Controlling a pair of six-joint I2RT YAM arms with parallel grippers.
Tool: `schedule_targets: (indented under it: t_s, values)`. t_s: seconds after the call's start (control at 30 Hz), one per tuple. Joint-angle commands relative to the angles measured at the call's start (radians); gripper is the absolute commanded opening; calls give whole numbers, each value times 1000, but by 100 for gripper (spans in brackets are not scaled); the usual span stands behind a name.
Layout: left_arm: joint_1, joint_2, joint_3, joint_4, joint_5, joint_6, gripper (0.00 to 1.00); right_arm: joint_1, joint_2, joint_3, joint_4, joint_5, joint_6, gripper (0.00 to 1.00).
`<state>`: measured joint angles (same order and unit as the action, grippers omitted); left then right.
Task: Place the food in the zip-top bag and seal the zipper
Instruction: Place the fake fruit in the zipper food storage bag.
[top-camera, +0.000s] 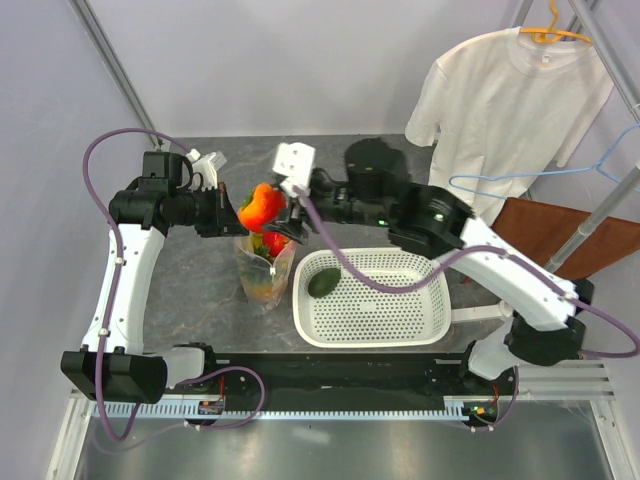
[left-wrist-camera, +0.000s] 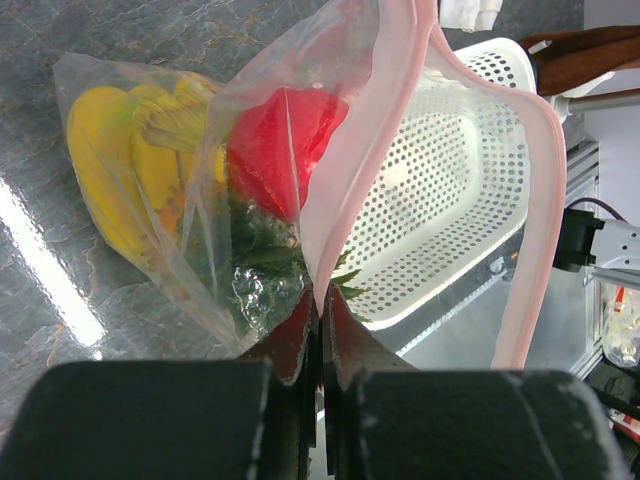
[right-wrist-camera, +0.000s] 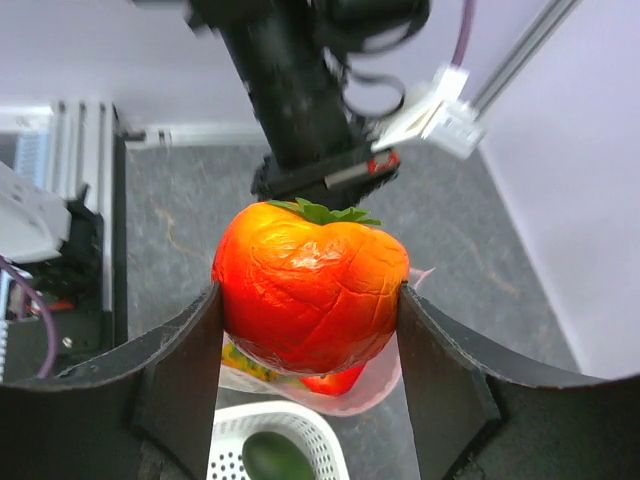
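Pinching the zipper (left-wrist-camera: 372, 150) between jaws pressed tight together, the left gripper (left-wrist-camera: 320, 300) holds the zip-top bag (left-wrist-camera: 205, 260) up by one side of its mouth, and the pink strip loops wide open. Inside the bag lie the yellow banana bunch (left-wrist-camera: 110, 170) and the red apple (left-wrist-camera: 280, 140). The green leaves (left-wrist-camera: 262, 250) below the apple look like the pineapple's crown, though the plastic blurs them. The right gripper (right-wrist-camera: 310, 300) clamps the red-orange fruit (right-wrist-camera: 305, 290) between its two fingers, just above the bag's mouth and close to the left gripper. Whether the fruit touches the rim is hard to tell. The dark green avocado (top-camera: 323, 284) lies in the left end of the white basket (top-camera: 395, 296), which sits on the grey table (top-camera: 190, 290) just beside the bag.
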<state>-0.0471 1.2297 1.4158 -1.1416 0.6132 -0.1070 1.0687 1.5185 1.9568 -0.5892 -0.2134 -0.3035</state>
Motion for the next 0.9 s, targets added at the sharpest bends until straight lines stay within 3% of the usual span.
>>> schedule_targets:
  t_s: [0.0,0.23,0.3,0.33,0.43,0.47,0.57,0.7,0.87]
  values:
    - [3,-25,9,32,37,-26,2,-1,133,23,-30,83,-11,45]
    - [1,-24,6,31,39,-25,2,-1,166,-2,-63,126,7,47]
    - [1,-19,8,32,40,-26,2,0,178,11,-86,131,12,51]
    - [1,-19,8,31,40,-26,2,0,181,19,-118,121,20,67]
    - [1,-18,9,32,39,-23,2,-1,174,56,-156,71,52,96]
    - [3,-18,8,34,37,-22,2,0,166,63,-158,56,72,98]
    - [1,-16,8,32,37,-22,2,-1,121,54,-149,6,108,98]
    - [1,-16,11,32,37,-23,2,-6,21,-25,-133,55,171,98]
    - [1,-18,15,36,39,-25,2,-39,-151,-342,-58,102,184,98]
